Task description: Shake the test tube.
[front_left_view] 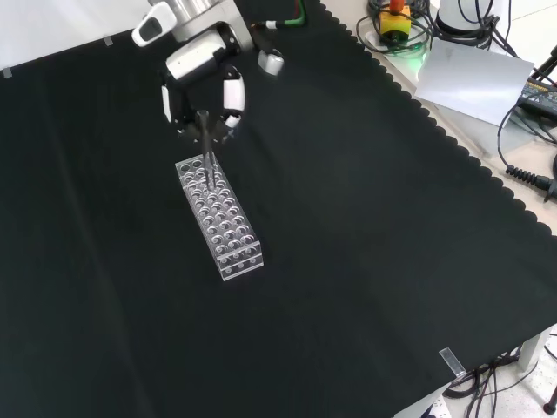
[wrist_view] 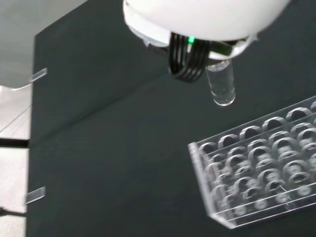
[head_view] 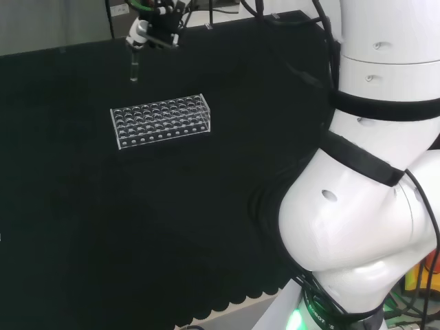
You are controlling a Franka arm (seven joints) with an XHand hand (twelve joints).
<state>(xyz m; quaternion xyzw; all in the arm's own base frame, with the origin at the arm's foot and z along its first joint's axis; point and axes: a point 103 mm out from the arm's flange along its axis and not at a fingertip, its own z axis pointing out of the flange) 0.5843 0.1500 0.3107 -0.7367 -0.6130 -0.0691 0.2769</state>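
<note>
My black and white robot hand was curled round the top of a clear glass test tube, holding it upright in the air. The tube hung above one end of the clear plastic many-holed rack, apart from it. The rack stood on the black cloth-covered surface.

I see the black cloth with a scalloped edge, matte and plain. The test tube is clear glass, colourless. The rack is clear too — rows of round holes in a grid. The hand is black and white. White arm links carry black bands — a green light near the base.
</note>
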